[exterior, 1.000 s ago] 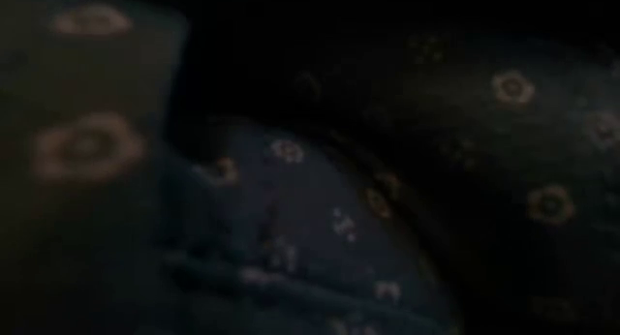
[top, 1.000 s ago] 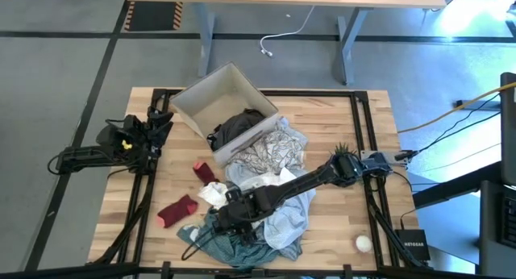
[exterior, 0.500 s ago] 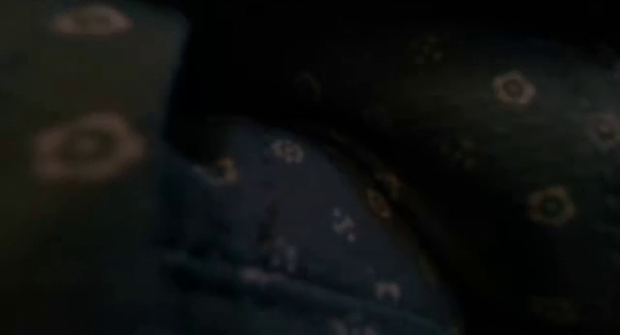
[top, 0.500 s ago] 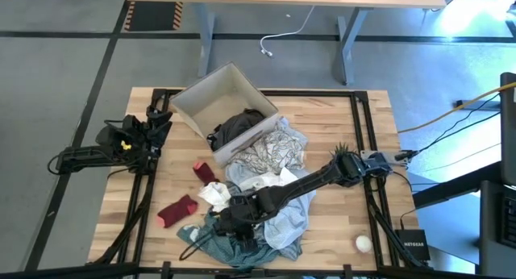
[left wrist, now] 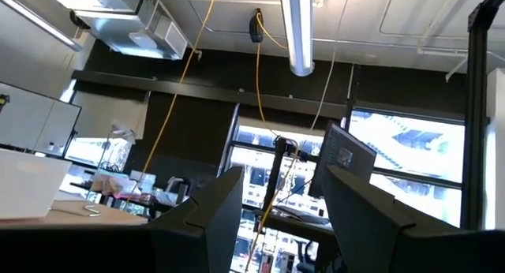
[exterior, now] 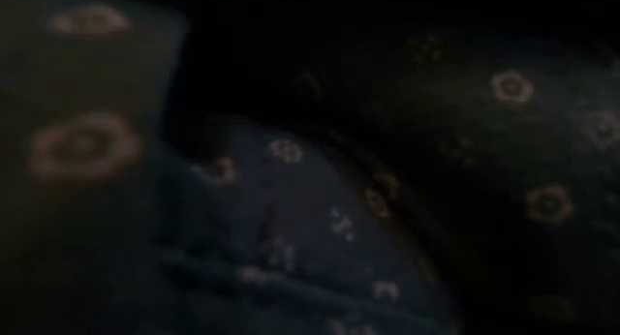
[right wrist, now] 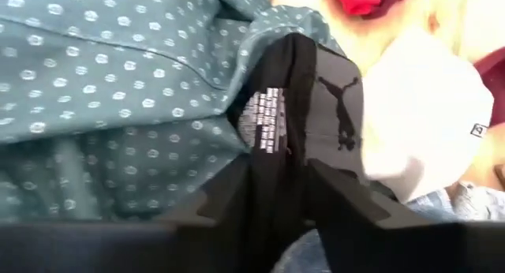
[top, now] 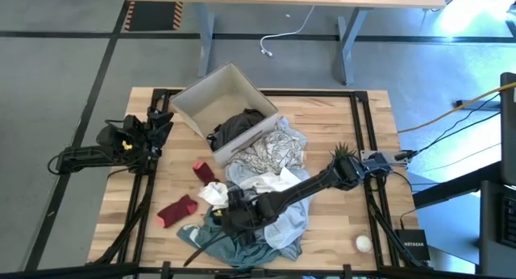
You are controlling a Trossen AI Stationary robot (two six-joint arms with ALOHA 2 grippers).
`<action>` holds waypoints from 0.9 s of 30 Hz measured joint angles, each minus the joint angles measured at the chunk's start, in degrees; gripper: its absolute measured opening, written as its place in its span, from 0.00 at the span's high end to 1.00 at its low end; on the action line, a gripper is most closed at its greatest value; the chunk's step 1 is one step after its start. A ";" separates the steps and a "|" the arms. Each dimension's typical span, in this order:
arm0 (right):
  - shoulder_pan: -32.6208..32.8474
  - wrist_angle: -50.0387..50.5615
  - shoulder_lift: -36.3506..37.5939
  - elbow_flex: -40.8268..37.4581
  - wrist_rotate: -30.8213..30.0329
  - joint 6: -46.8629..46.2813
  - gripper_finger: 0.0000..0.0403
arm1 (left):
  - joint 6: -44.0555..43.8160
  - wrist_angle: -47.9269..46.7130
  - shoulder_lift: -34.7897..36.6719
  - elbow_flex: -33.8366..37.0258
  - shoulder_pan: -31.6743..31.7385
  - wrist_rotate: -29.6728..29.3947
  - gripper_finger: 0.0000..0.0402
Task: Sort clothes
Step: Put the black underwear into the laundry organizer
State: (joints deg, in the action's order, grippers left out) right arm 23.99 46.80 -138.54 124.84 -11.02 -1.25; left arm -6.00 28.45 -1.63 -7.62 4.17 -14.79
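Observation:
My right gripper [top: 234, 216] reaches over the clothes pile at the table's near middle and is closing on a black garment [right wrist: 286, 107] with a white label. The gripper's thin black cable sticks out toward the near edge. Under the black garment lie a teal-green dotted garment [top: 234, 248], a light blue one [top: 286, 222] and a white patterned one [top: 266, 154]. Small white pieces [top: 214, 194] and dark red socks [top: 177, 210] lie left of the pile. A black and grey garment [top: 238, 126] lies inside the box. My left gripper [left wrist: 276, 226] is open, parked at the left edge. My right gripper is closing on a bunched fold of the black garment [right wrist: 280, 174] between its two fingers, just below the white label. The garment rises out of the gap and lies over the teal-green garment. The fingers slant down from the table's right side.
A beige cardboard box [top: 211, 97] lies tipped at the far middle. A small white ball [top: 364, 243] sits near the right front corner. Patterned cloth [exterior: 291, 228] lies right against the low camera and blocks that view. Bare wood [top: 339, 118] shows at the far right.
My right gripper has hardly moved, still closing on the black garment. The gripper's thin black cable, a slack loop near the front edge before, now looks like a straight line.

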 joint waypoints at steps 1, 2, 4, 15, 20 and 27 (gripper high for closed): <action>0.00 -0.29 0.00 0.00 0.04 0.04 0.70 | 0.00 0.00 0.00 0.00 0.00 0.00 0.57; 0.02 -0.42 0.02 0.00 0.06 0.06 0.76 | 0.00 0.02 -0.01 0.00 0.00 0.00 0.57; 0.12 -0.37 0.02 0.00 0.10 0.10 0.88 | 0.00 0.01 0.00 0.00 0.00 0.01 0.57; 0.04 5.86 1.42 7.80 -13.89 1.07 0.94 | 0.15 0.00 0.00 0.00 0.01 0.00 0.57; -0.67 1.90 5.23 8.79 -20.32 6.28 0.98 | 0.00 -0.08 -0.01 0.02 0.00 0.00 0.57; -4.23 -2.10 11.34 10.21 -27.32 7.76 0.95 | 0.00 -0.12 -0.02 0.02 0.02 0.00 0.57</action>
State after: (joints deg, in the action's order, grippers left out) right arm 19.76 44.69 -127.20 135.05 -38.34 6.51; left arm -6.00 28.33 -1.65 -7.60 4.18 -14.79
